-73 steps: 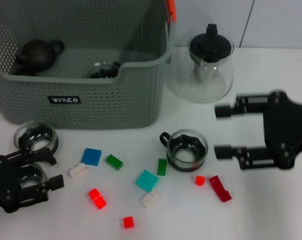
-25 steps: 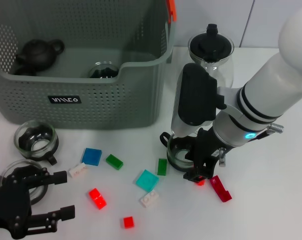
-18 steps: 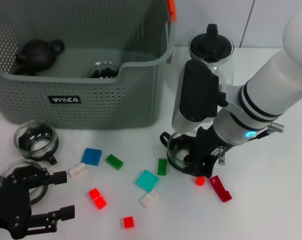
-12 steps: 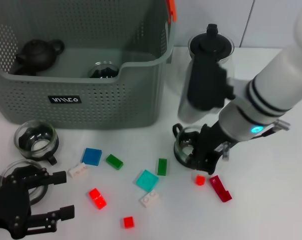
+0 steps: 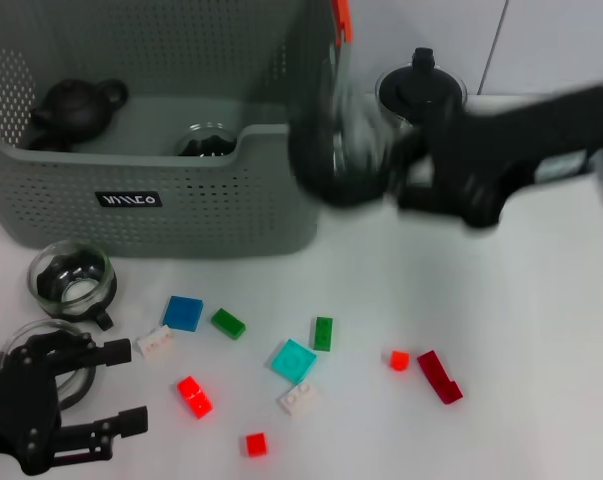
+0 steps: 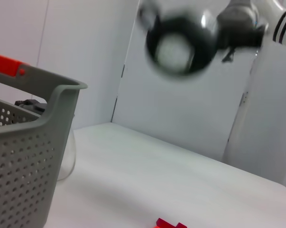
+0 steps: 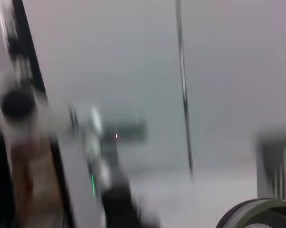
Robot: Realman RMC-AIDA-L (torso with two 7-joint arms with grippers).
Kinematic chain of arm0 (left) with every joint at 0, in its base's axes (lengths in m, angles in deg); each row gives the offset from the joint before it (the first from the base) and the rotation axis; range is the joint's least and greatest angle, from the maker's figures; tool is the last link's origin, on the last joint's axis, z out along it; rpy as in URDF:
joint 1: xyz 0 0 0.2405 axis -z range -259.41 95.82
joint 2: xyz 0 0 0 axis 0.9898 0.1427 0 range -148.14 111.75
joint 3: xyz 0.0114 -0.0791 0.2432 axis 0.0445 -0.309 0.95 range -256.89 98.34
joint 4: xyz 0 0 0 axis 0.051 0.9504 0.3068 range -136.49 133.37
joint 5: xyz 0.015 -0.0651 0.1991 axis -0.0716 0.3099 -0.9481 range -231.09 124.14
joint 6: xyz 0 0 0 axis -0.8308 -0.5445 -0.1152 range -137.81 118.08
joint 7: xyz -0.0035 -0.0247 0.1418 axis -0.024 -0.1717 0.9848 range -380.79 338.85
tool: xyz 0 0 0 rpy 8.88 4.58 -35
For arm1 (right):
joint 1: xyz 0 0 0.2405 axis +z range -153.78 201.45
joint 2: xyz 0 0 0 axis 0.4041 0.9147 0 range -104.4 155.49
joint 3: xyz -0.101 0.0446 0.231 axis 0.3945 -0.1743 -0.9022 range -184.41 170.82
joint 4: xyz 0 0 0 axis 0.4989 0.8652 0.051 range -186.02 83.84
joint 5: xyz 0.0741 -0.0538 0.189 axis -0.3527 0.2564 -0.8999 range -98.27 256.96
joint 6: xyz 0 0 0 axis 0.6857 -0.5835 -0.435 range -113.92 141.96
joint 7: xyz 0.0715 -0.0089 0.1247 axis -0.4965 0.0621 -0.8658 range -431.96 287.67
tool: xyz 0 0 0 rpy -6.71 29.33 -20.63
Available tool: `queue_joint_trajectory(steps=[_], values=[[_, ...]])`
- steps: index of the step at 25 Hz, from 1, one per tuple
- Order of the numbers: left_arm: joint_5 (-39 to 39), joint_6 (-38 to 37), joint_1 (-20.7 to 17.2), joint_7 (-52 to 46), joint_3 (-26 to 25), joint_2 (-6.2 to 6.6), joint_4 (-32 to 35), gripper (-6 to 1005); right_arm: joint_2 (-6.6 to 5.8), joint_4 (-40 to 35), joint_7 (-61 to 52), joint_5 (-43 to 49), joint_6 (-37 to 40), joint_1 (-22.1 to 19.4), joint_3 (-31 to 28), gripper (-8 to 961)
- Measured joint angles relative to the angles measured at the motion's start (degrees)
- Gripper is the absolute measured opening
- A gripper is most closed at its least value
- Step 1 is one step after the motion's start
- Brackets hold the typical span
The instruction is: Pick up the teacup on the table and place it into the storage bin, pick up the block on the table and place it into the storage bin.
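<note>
A glass teacup with a dark inside [image 5: 346, 150] hangs in the air beside the right rim of the storage bin [image 5: 131, 200], smeared by motion. My right gripper [image 5: 386, 165] is shut on it, its dark arm reaching in from the right. In the left wrist view the same teacup [image 6: 180, 40] is high above the table, held by the right gripper [image 6: 228, 33]. Small blocks lie on the table, among them a blue block [image 5: 183, 312], a teal block [image 5: 294, 360] and a red block [image 5: 194, 396]. My left gripper [image 5: 121, 385] rests open at the near left, holding nothing.
Two more glass cups [image 5: 71, 280] [image 5: 43, 350] stand at the near left, next to the left gripper. A glass teapot with a black lid [image 5: 419, 90] stands behind the right arm. Inside the bin are a dark teapot [image 5: 76, 105] and a glass cup [image 5: 206, 140].
The right gripper closed on the teacup in the middle of the table and has lifted it up and left, towards the bin's rim. The left arm has moved a little towards the near edge.
</note>
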Motion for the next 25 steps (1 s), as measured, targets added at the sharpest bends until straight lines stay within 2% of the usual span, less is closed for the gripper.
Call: queue_joint_trajectory(steps=[2,5,7,10,14,15,16,17,18,20,23,25], values=[[0.0,0.0,0.2,0.0,-0.3,0.0,0.0,792,0.06,2.1,2.7,-7.6,-0.3,-0.8,-2.3,52],[0.0,0.0,0.5,0.0,-0.7,-0.01,0.0,791,0.8,5.3,5.0,-14.0,-6.4,-0.7,-1.2,52],[0.0,0.0,0.7,0.0,-0.9,0.0,-0.1,791,0.99,7.2,5.2,-16.9,-13.0,0.5,1.3,52],[0.3,0.0,0.8,0.0,-0.9,-0.01,-0.2,791,0.76,9.4,2.5,-18.6,-27.4,4.1,7.2,53],[0.4,0.4,0.8,0.0,-1.0,0.0,-0.6,791,0.36,12.6,-4.4,-13.4,-44.0,11.4,13.7,53],[0.4,0.7,0.8,0.0,-1.0,0.0,-0.8,791,0.32,15.6,-8.8,-7.3,-49.4,16.6,15.4,53],[0.4,0.8,0.8,0.0,-1.0,0.0,-0.9,791,0.32,15.6,-8.8,-7.3,-49.4,16.6,15.4,53],[0.5,1.0,0.8,0.0,-1.0,0.0,-1.0,791,0.36,20.3,-12.7,-0.7,-53.5,22.7,16.3,53],[0.5,1.1,0.7,0.0,-1.0,0.0,-1.2,791,0.36,20.3,-12.7,-0.7,-53.5,22.7,16.3,53],[0.5,1.3,0.6,0.0,-1.0,-0.05,-1.4,791,0.58,26.6,-15.3,4.4,-57.0,28.6,16.4,53],[0.5,1.7,0.4,0.0,-1.0,-0.3,-1.6,791,0.96,35.4,-17.4,9.9,-62.9,35.4,16.8,53],[0.5,2.0,0.4,0.0,-1.0,-0.42,-1.6,790,1.22,39.1,-18.4,11.4,-67.2,37.6,18.2,52]])
